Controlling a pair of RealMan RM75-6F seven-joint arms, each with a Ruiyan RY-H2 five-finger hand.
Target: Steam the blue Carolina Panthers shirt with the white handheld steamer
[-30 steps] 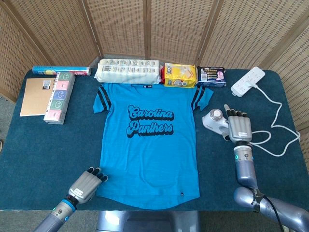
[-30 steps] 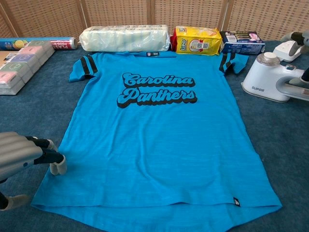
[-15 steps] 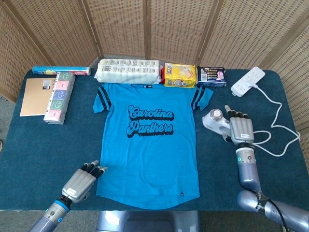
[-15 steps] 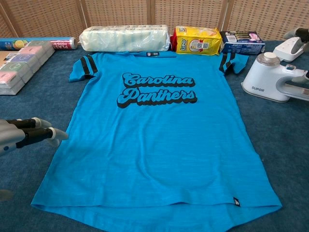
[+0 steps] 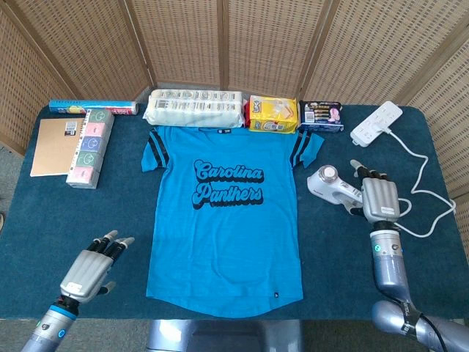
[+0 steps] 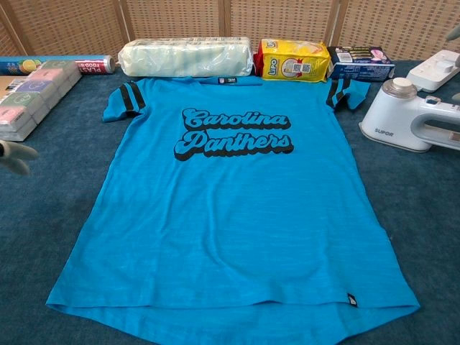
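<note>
The blue Carolina Panthers shirt lies flat, front up, in the middle of the table, and it fills most of the chest view. The white handheld steamer lies on the cloth just right of the shirt's sleeve, also seen at the right edge of the chest view. My right hand is right beside the steamer's handle, fingers straight, holding nothing. My left hand hovers left of the shirt's hem with fingers spread and empty. Only its fingertips show in the chest view.
A white power strip with a looping cable lies at the back right. Along the far edge stand a tissue pack, a yellow packet and a dark packet. A box stack, a brown notebook and a blue roll sit at the left.
My left hand has drawn left, off the shirt's lower corner, and opened its fingers. My right hand has shifted right, from over the steamer's handle to beside it.
</note>
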